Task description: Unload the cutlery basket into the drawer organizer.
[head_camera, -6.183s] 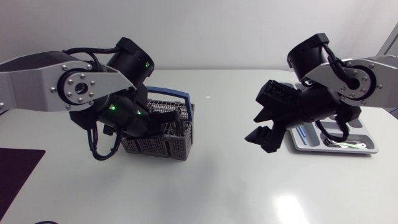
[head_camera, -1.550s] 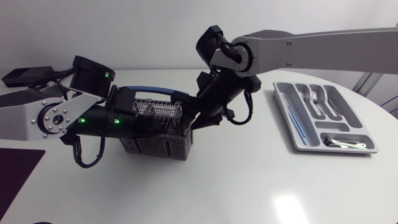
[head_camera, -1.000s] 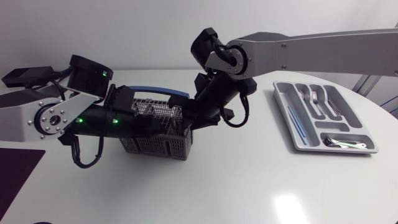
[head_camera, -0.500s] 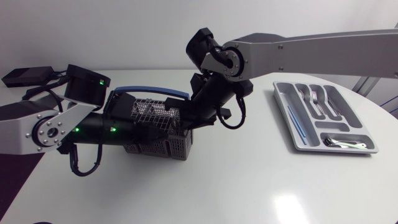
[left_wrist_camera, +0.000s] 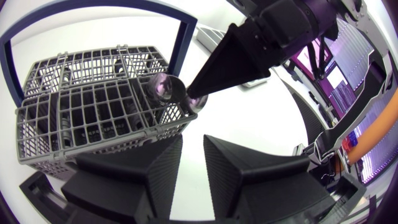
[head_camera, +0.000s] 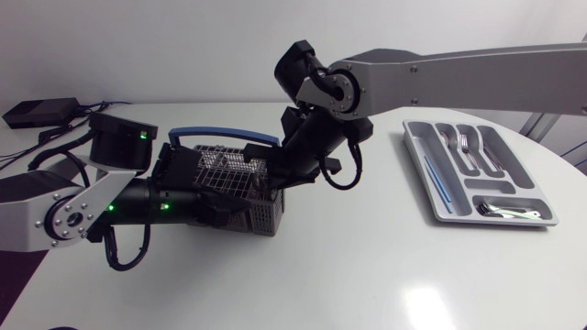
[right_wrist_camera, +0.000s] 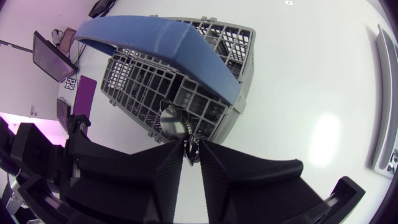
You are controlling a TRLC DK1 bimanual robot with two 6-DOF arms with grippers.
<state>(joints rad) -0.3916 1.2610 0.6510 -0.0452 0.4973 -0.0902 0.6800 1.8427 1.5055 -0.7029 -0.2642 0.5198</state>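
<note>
Spoon: held by its neck, bowl out past the fingertips, just above the rim of the cutlery basket at the basket's corner nearest the drawer organizer. The left wrist view shows the same spoon with its bowl over the basket's wire grid.

Right hand: fingers drawn narrow, pinching the spoon from two sides. Its arm enters from the right and reaches across the middle of the table to the basket. Seen from the left wrist camera, the right hand comes to a wedge point at the spoon.

Cutlery basket: grey plastic lattice, standing on the table left of centre, with its blue handle raised over it.

Left hand: fingers a narrow gap apart with only bare table between them. It sits just beside the basket's near wall, and whether it touches that wall cannot be told.

Drawer organizer: grey tray, well apart from the basket on the right of the table. It holds forks in a far compartment, a thin blue utensil in the long side compartment and a piece of silver cutlery in the near compartment.
</note>
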